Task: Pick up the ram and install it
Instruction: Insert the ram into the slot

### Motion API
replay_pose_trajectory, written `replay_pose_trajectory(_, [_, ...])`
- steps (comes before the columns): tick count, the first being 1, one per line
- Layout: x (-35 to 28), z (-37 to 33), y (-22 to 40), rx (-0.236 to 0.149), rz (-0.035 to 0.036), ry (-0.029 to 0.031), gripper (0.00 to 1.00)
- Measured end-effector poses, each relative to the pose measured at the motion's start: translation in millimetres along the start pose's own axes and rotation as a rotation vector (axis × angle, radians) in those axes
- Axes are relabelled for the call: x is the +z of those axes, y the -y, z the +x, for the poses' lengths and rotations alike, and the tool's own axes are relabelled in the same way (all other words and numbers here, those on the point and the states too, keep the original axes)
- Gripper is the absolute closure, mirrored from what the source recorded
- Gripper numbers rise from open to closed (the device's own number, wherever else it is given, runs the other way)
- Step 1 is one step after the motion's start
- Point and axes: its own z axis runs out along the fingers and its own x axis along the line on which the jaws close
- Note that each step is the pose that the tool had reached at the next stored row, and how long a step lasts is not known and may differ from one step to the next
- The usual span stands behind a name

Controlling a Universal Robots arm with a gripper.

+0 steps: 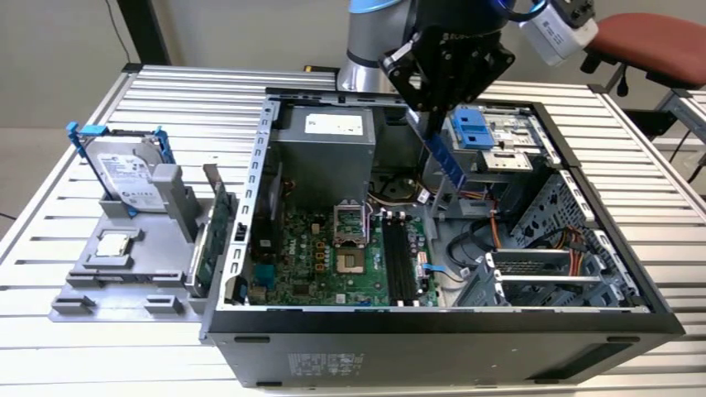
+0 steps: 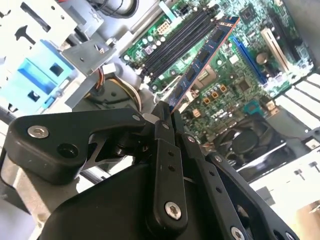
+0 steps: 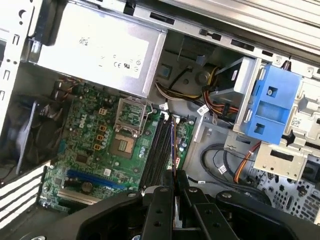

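The ram (image 1: 444, 161), a thin bluish stick with black chips, points lengthwise down at the memory slots (image 1: 399, 260), clamped in the gripper (image 1: 432, 106).

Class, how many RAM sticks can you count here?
1. The ram is clamped in the gripper, over the motherboard in the open computer case; others may be hidden.

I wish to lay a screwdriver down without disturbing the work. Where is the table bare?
Bare table slats lie at the exterior view's left, on the near and far sides of the grey holder. Another bare strip runs along the exterior view's right of the computer case. Inside the case it is crowded: boards, cables, and the gripper holding the ram above.
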Motion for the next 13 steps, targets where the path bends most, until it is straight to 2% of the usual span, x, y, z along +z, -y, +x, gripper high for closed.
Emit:
replay_pose_trajectory(8, [0.1,0.0,0.0,0.120,0.0036,0.0016,1.00])
replay_pose_trajectory(13, [0.2,0.0,0.0,0.182,0.0055,0.0024,1.00])
